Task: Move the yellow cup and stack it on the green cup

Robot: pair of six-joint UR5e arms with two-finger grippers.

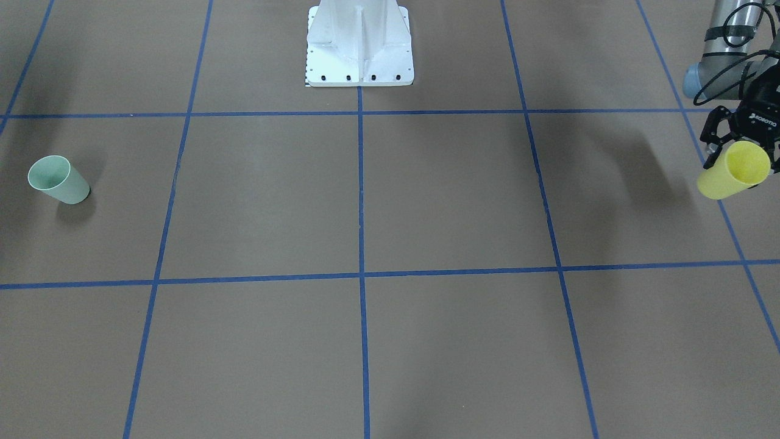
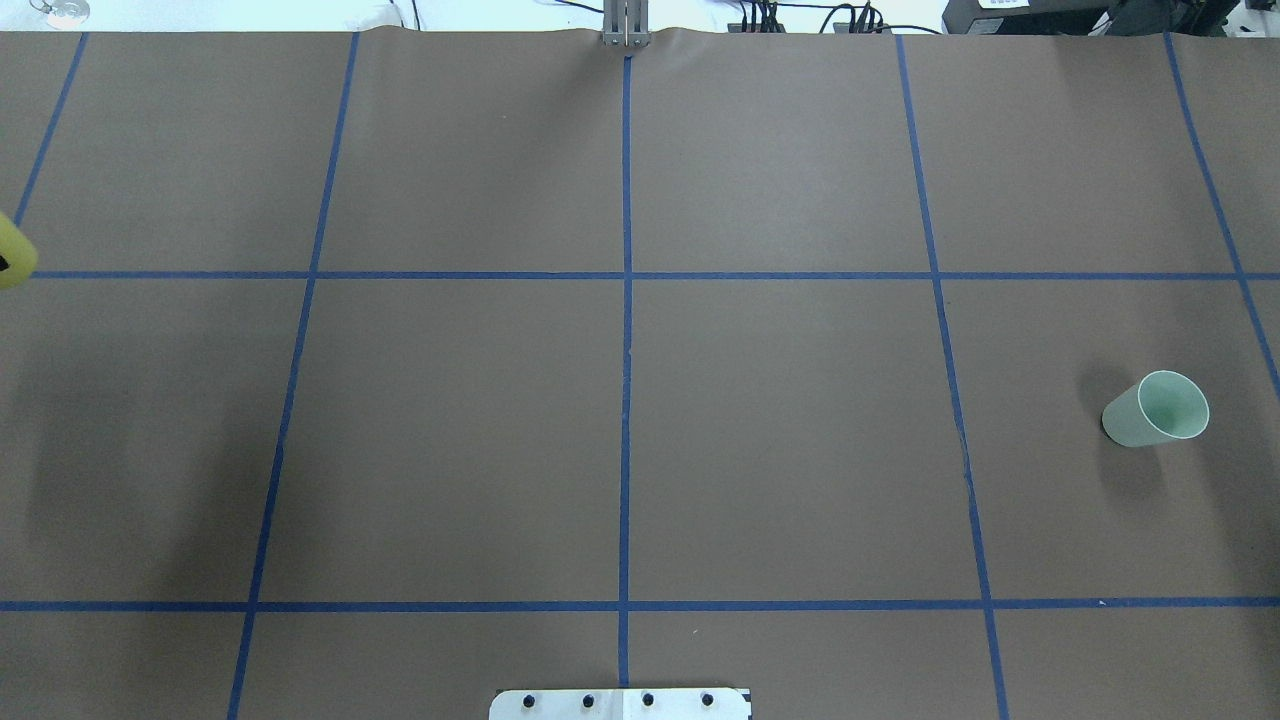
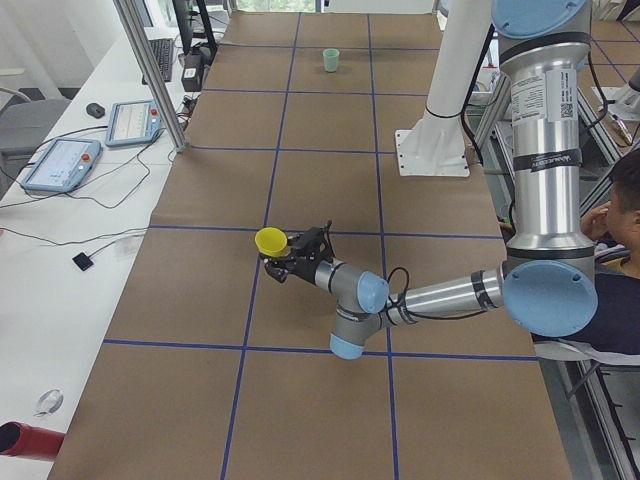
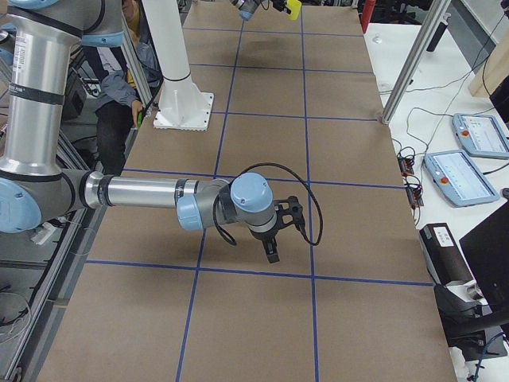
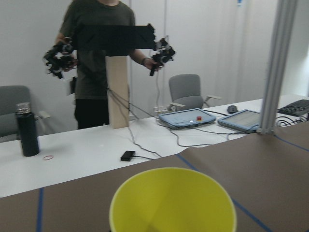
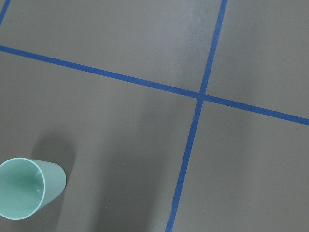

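overhead: behind, looking down | front: opposite | shared: green cup

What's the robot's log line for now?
left gripper: holding yellow cup, off table | green cup: upright on table | stacked: no

The yellow cup and green cup look smooth, probably plastic.

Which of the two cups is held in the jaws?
The yellow cup, in the left arm's jaws; the green cup stands upright on the table.
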